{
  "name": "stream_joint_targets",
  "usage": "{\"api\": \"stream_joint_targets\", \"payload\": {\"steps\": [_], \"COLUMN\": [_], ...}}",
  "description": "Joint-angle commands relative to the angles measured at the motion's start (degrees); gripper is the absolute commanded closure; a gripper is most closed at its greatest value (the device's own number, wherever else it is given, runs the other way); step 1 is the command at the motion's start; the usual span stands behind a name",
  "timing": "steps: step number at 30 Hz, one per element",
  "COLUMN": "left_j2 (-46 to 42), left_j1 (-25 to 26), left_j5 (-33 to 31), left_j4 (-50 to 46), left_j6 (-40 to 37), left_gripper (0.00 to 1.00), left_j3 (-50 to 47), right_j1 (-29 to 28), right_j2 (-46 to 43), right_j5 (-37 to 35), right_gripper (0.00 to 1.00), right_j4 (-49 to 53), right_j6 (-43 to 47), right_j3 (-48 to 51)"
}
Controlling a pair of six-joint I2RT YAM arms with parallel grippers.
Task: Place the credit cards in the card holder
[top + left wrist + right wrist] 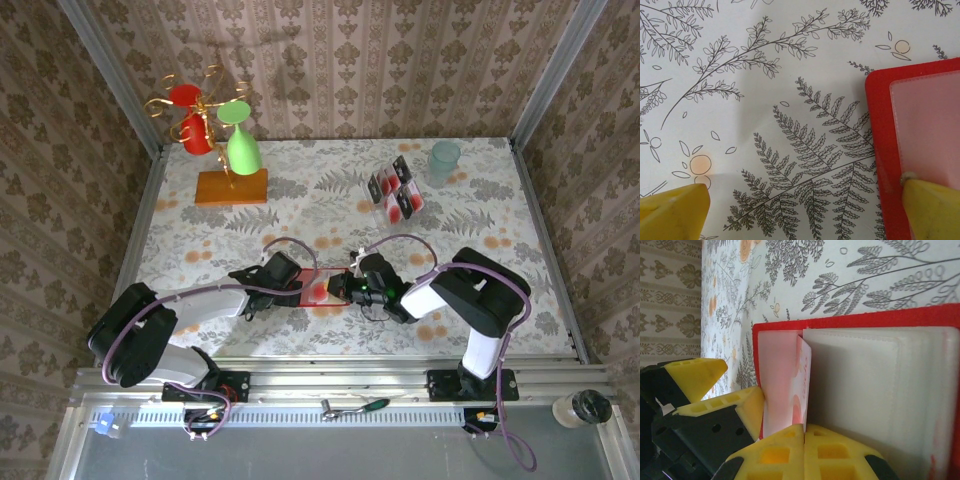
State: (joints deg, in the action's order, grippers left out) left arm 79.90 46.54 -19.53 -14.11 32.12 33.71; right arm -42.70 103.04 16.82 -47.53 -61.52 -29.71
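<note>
The red card holder lies open on the floral cloth between both grippers, its pale pockets facing up. My right gripper is shut on one credit card, held tilted, face up, with its far end at the slot between two pockets. My left gripper is open wide; one yellow finger presses on the holder's pale pocket, the other finger rests on the cloth. Those left fingers show beside the card. More credit cards stand at the back.
The other cards sit in a clear plastic rack at the back right, next to a teal cup. An orange block with a gold stand holding red and green glasses is back left. A tool lies on the front rail.
</note>
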Motion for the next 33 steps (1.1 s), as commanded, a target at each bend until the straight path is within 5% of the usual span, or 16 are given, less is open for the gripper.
{"api": "stream_joint_targets", "payload": {"steps": [1, 3, 8, 12, 17, 21, 33], "left_j2": [0.3, 0.3, 0.0, -0.4, -1.7, -2.9, -3.4], "left_j1": [0.6, 0.7, 0.8, 0.8, 0.7, 0.6, -0.3], "left_j5": [-0.3, -0.2, -0.3, -0.4, -0.5, -0.6, -0.3], "left_j4": [-0.5, -0.4, -0.4, -0.5, -0.7, -0.8, 0.0], "left_j6": [0.9, 0.9, 1.1, 1.0, 1.0, 1.1, 0.6], "left_gripper": [0.00, 0.00, 0.00, 0.00, 0.00, 0.00, 0.00], "left_j3": [-0.8, -0.8, -0.8, -0.8, -0.8, -0.8, -2.1], "right_j1": [-0.6, -0.6, -0.3, 0.1, 0.1, 0.1, -0.6], "right_j2": [2.7, 2.9, 0.4, -5.1, -10.6, -10.4, -4.6], "right_j5": [2.1, 2.4, 2.4, 1.3, -2.0, -2.6, -3.6], "right_gripper": [1.00, 1.00, 0.66, 0.57, 0.58, 0.70, 0.82], "right_j4": [6.1, 6.5, 12.2, 22.5, 38.5, 46.4, 49.1], "right_j6": [1.1, 1.1, 3.6, 8.6, 15.4, 18.8, 19.5], "right_j3": [-0.9, -1.1, -2.3, -4.9, -10.8, -15.6, -20.7]}}
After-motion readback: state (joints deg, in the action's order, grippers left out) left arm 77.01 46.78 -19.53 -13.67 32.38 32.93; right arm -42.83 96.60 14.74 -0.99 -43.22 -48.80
